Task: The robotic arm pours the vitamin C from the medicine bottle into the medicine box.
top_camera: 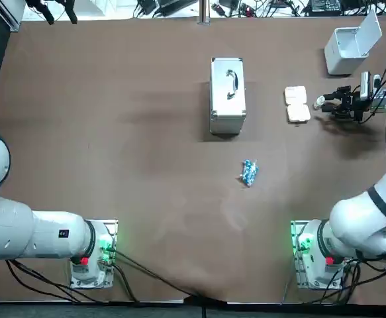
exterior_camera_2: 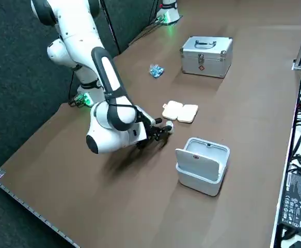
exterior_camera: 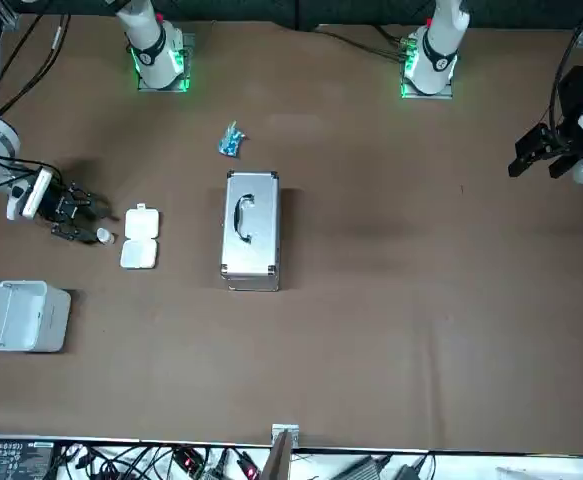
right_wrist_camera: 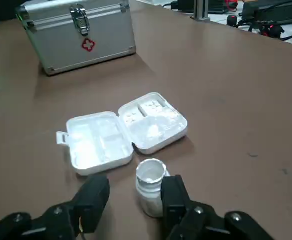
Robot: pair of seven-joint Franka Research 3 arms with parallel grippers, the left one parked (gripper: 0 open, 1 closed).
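Note:
The small white medicine bottle (right_wrist_camera: 150, 186) stands upright on the brown table, just in front of the open white medicine box (right_wrist_camera: 123, 132). My right gripper (right_wrist_camera: 133, 199) is low over the table and open. The bottle stands between its fingers, against one finger (right_wrist_camera: 172, 196), with a gap to the other finger (right_wrist_camera: 93, 198). In the top view the gripper (top_camera: 330, 104) is at the far right, with the bottle (top_camera: 320, 101) at its tips and the box (top_camera: 297, 104) just beyond. The side view shows the bottle (exterior_camera_2: 169, 129) near the box (exterior_camera_2: 180, 111).
A silver first-aid case (top_camera: 228, 95) lies at the table's middle back. A small blue packet (top_camera: 248, 172) lies nearer the arms' bases. A white bin with its lid raised (top_camera: 351, 45) stands at the far right corner, close behind my gripper.

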